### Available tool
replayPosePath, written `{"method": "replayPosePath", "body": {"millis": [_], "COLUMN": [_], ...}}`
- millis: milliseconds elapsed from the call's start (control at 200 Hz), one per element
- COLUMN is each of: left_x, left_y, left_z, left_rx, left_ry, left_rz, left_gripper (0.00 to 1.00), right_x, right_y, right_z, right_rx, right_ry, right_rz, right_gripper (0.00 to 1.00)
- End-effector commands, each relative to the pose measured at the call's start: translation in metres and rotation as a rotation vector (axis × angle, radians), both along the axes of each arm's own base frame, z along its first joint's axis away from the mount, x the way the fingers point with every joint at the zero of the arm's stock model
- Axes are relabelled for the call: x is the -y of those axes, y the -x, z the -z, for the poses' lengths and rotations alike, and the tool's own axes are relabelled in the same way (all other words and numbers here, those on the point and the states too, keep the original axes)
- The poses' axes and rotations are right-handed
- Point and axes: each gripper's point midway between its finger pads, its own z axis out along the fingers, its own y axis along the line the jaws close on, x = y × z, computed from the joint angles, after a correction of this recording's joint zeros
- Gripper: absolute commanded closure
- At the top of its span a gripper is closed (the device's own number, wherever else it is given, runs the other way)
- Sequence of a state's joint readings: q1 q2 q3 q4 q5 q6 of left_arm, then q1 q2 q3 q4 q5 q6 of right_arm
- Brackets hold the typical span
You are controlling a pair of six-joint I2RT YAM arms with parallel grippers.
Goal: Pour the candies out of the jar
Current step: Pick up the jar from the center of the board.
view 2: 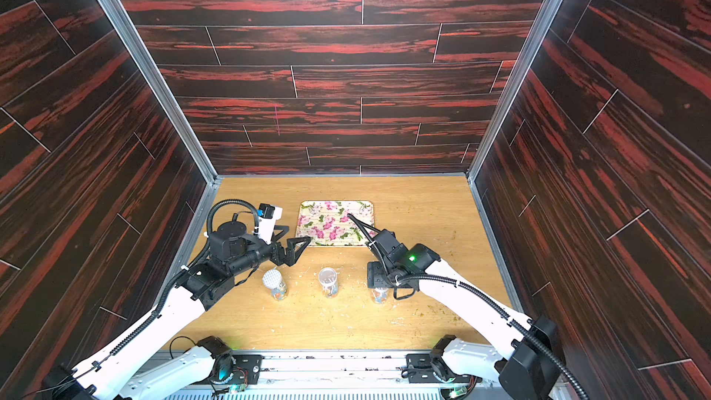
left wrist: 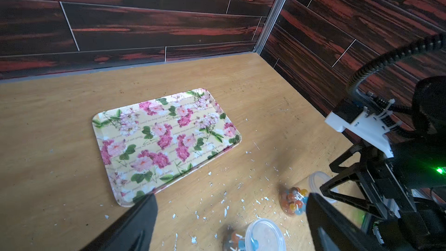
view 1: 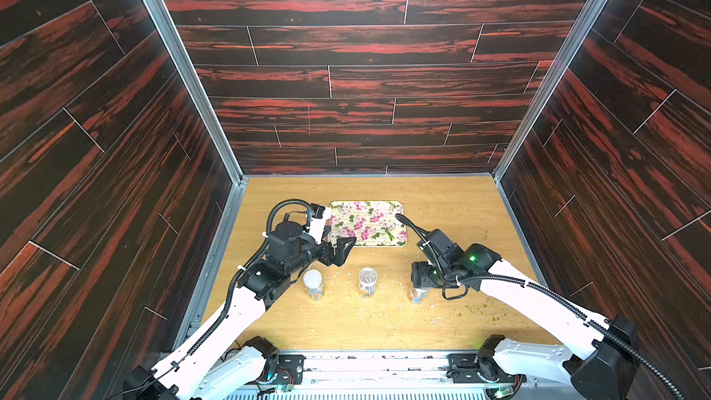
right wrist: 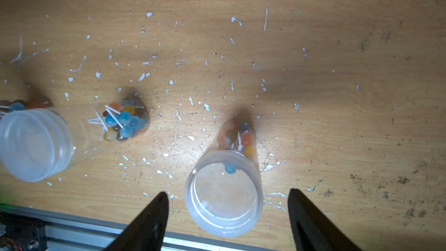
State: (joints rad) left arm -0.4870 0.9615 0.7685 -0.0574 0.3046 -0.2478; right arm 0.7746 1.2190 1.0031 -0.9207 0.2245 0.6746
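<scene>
Three clear jars stand upright in a row on the desk (view 1: 442, 202), all on the near side of the flowered tray (view 1: 367, 223) & apart from it; white flecks (right wrist: 144, 76) litter the wood btw. them. Right jar (right wrist: 223, 231) has its mouth open; candies (right wrist: 247, 140) lie heaped at its bottom, blue, orange & dark, one w/ a thin white stick. Right pincer (right wrist: 228, 193) hangs straight over it, jaws spread, one each side of the rim; a gap shows on both sides, so no pinch. Middle jar (view 1: 367, 282) also holds candies, sticks incl.; left jar (view 1: 314, 291) wears a white cap (view 1: 312, 277). Left pincer (left wrist: 231, 198) is spread wide, holding nothing, above the desk by the tray's near left corner; it is well apart from the right jar.
</scene>
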Motion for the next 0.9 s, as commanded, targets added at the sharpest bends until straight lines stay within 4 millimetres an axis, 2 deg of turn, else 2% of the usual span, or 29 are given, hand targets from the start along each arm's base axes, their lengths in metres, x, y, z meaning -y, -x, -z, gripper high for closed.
{"method": "replayPosePath", "body": {"millis": [0,561,897], "left_x": [0.003,0.005,0.005], "left_y": [0.002,0.007,0.008], "left_z": [-0.007,0.009,0.015], "left_rx": [0.016,-0.035,-0.045], "left_ry": [0.040,0.060,0.070], "left_rz": [0.006,0.002,-0.008], "left_gripper": [0.00,0.00,0.00], "right_x": [-0.001,-0.001,0.002], "right_y": [0.004,0.012,0.016], "right_z": [0.003,0.032,0.039], "right_rx": [-0.035,-0.124,-0.148], "right_ry": [0.015,0.086,0.111], "right_rz": [0.016,-0.017,-0.027], "right_gripper": [0.21,0.28,0.31]}}
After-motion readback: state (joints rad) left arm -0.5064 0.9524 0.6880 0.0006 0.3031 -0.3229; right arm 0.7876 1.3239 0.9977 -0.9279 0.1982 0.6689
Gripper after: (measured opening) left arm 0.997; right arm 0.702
